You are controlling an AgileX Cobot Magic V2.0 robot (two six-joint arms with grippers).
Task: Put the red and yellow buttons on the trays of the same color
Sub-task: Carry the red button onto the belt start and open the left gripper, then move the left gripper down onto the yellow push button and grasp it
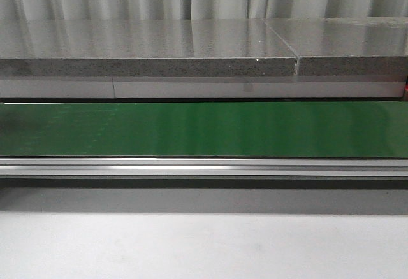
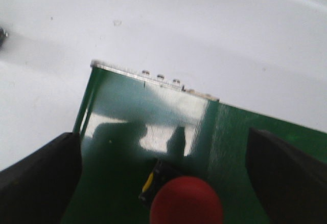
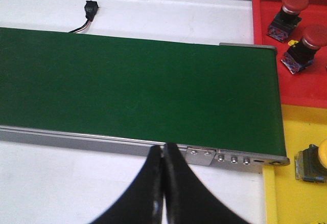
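The green conveyor belt (image 3: 138, 91) spans the white desk (image 1: 204, 247). Beyond its end sit the red tray (image 3: 301, 88), holding two red buttons, and the yellow tray (image 3: 296, 137), holding one yellow. Near the belt's other end, a red button (image 2: 185, 201) sits between the wide-spread fingers of the left hand (image 2: 163, 183). It looks light, rigid and smooth-domed; gripping the boxy black base seems safest. The right hand (image 3: 162, 183) is pressed closed, empty.

Three red buttons show: two (image 3: 295, 2) (image 3: 311, 37) on the one red tray (image 3: 265, 19), one (image 2: 186, 201) on the belt (image 3: 138, 91). One yellow button (image 3: 321, 155) sits on the one yellow tray (image 3: 296, 127).
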